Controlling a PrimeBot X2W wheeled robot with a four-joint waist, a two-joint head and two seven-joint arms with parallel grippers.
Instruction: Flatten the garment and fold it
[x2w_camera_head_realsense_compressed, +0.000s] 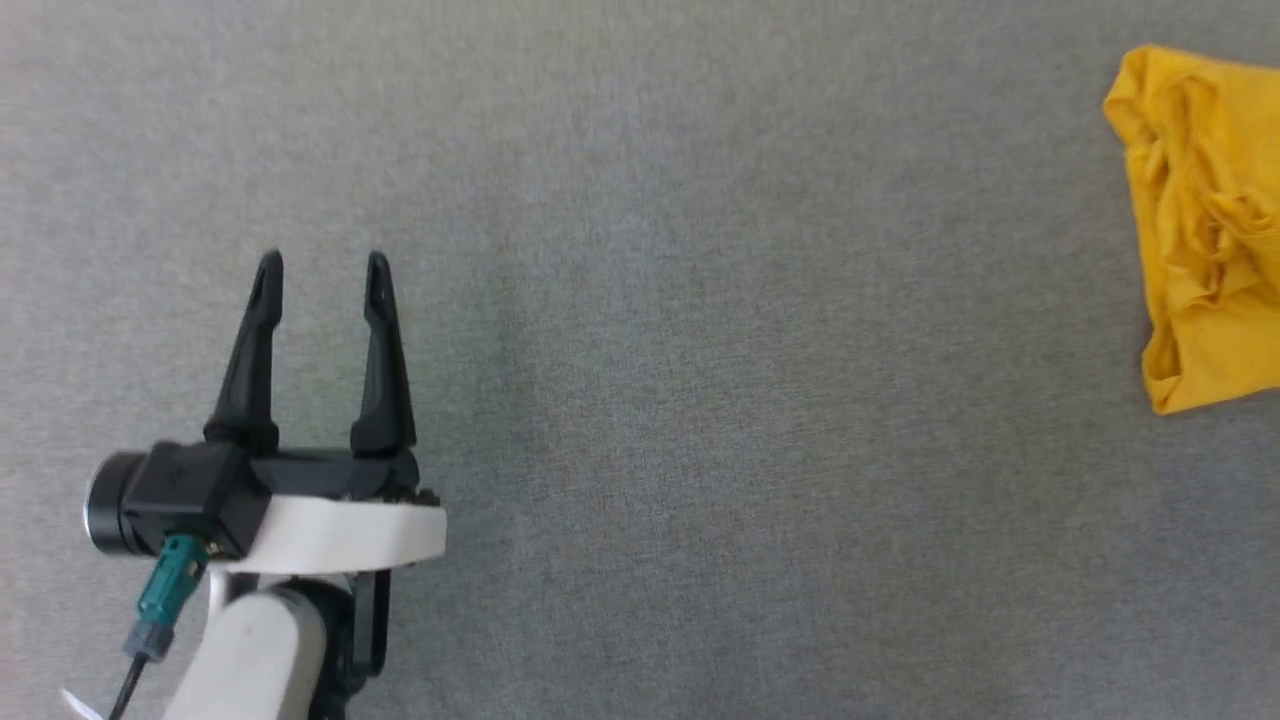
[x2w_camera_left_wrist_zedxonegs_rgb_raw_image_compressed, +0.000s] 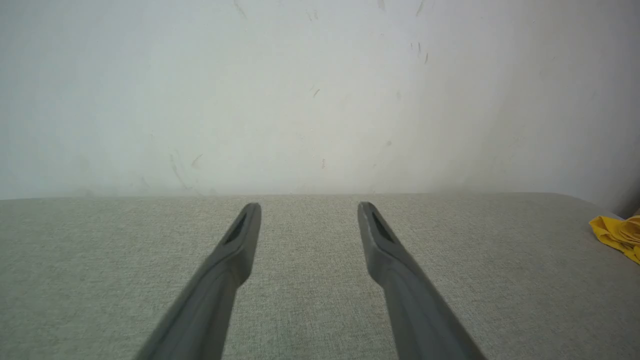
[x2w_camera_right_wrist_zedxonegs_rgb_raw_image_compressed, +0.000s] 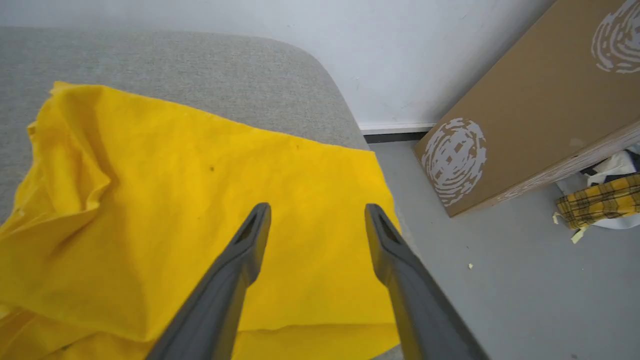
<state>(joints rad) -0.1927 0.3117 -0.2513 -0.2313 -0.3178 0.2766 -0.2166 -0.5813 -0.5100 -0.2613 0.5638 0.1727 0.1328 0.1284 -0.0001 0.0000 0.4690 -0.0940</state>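
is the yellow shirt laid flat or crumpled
Crumpled, not flat: the garment lies bunched in deep wrinkles on the grey surface, and the right wrist view shows loose folds and a layer doubled over.

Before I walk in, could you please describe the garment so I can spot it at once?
Find the grey padded surface by the white wall. The garment lies crumpled at its right end, near the rounded corner. It alone is plain bright yellow.
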